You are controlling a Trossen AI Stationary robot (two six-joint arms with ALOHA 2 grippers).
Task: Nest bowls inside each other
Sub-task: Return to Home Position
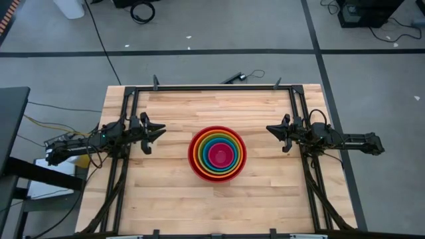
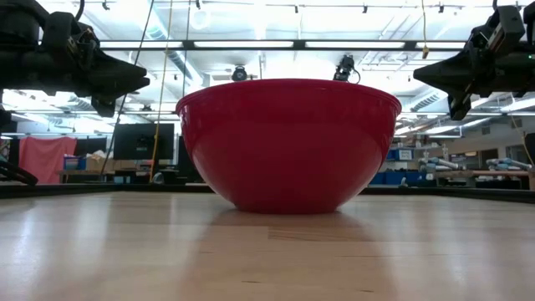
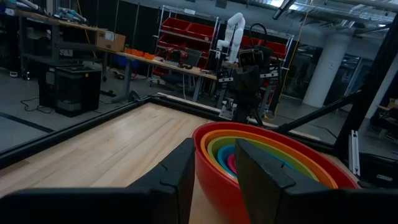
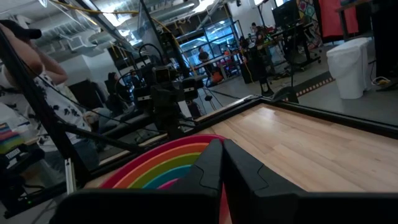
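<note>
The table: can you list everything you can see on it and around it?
bowls: six; red, orange, yellow, green, blue, pink; nested in the middle of the table, red outermost, pink innermost.
table: one; light wood; under the bowls.
cable: one coil; black; on the grey floor beyond the table.
person: one; light patterned top; in the room past the table, seen from the right wrist.
left tool: one; black; raised over the table's left side, pointing at the bowls, fingers slightly apart, holding nothing.
right tool: one; black; raised over the table's right side, pointing at the bowls, fingers closed, holding nothing.
</note>
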